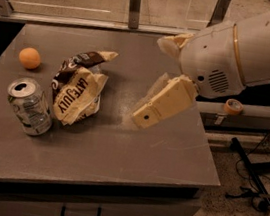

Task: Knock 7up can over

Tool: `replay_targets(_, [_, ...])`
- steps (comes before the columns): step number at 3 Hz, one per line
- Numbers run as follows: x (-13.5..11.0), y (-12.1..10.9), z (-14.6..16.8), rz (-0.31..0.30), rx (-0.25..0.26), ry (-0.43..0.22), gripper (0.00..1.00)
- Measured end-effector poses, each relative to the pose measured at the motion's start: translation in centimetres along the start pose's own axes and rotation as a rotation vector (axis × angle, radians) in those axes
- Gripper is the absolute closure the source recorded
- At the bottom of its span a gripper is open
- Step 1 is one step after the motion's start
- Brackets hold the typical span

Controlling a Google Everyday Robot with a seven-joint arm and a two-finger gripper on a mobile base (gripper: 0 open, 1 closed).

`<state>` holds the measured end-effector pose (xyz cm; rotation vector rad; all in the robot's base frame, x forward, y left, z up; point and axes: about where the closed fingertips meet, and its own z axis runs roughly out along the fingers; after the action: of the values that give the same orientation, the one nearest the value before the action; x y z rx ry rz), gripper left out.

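The 7up can [29,107] is a silver can with a whitish label. It stands upright, slightly tilted, near the table's front left. My gripper [146,117] is a cream-coloured piece at the end of the white arm [244,50]. It hangs over the middle right of the table, well to the right of the can and apart from it, with the snack bag between them.
A brown-and-cream snack bag [79,91] lies just right of the can. A small orange ball [29,58] sits at the back left. The grey table [118,153] has a drawer below. Cables and a stand lie on the floor at the right.
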<state>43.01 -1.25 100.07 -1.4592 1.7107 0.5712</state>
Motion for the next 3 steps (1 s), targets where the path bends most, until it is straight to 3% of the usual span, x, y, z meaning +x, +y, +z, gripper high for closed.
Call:
replay_targets(1, [-0.1,0.3,0.2,-0.001,0.009,0.006,0.00])
replay_targets(2, [0.1,1.6,3.0,0.007,-0.010,-0.055,0.00])
replay_targets(3, [-0.6,3.7,6.3,0.005,-0.064,-0.153,0.00])
